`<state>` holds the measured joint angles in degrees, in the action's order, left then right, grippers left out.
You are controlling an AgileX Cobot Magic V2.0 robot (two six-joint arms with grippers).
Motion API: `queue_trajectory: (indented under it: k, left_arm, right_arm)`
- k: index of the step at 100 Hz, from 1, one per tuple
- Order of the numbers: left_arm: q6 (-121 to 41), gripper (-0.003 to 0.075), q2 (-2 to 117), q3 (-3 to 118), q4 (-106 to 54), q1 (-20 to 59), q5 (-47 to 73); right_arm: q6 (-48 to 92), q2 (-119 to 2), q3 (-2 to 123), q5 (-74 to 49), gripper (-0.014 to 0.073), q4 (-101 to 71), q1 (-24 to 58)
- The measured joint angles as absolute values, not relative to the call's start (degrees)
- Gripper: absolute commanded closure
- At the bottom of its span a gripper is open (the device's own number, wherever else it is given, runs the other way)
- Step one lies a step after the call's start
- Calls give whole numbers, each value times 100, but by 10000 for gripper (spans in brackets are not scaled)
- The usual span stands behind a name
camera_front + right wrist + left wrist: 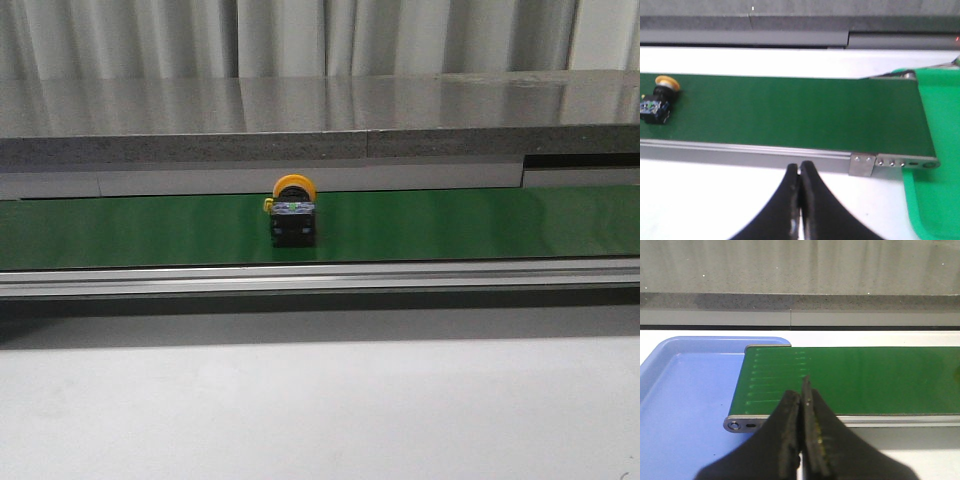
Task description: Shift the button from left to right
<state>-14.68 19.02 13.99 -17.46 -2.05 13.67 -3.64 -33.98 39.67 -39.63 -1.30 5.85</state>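
A blue tray (685,385) sits at the belt's (450,225) left end, the left gripper (801,405) near it, jaws closed, empty. The button (293,212) lies mid-belt. The right gripper (800,172), jaws closed, hangs near the green tray (940,125).

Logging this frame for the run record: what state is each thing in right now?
button: lying on its side on the green belt, untouched
left pincer: shut, empty
right pincer: shut, empty
blue tray: nothing in the part shown
green tray: nothing in the part shown
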Motion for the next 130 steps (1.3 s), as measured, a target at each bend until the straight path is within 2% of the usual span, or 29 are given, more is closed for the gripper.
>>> queue_trajectory:
  k: [20,47,54,61,78,87,94,130]
  left_arm:
    - [-1468,741,1902,1399,-1746,-205,1367]
    - [-1468,741,1902,1399,-1746,-205,1367]
    - [-1468,741,1902,1399,-1746,-205,1367]
    - [-1468,741,1902,1399,-1746,-205,1367]
    - [-1468,741,1902,1399,-1746,-205,1374]
    - [-1468,741,1902,1399,-1746,-205,1374]
    - [-1468,741,1902,1399,-1746,-205,1374]
    - [-1468,741,1902,1399,-1746,-205,1374]
  right_arm:
    - [-364,-4339,4202,-4124,662,-242,585]
    - [-364,-4831,4204,-4127,643,-325,585]
    - [-364,-4849,4214,-4127,578,-369,585]
    - [-364,-4849,4214,-4127,469,-390,585]
    - [-364,-4849,4214,-4137,104,-403,585]
    - [-364,-4849,4214,-4126,-8,-403,585]
    - [-364,-4849,4214,-4079,-33,-429,585]
    - [-228,-5411,4500,-3676,-32,-754,585]
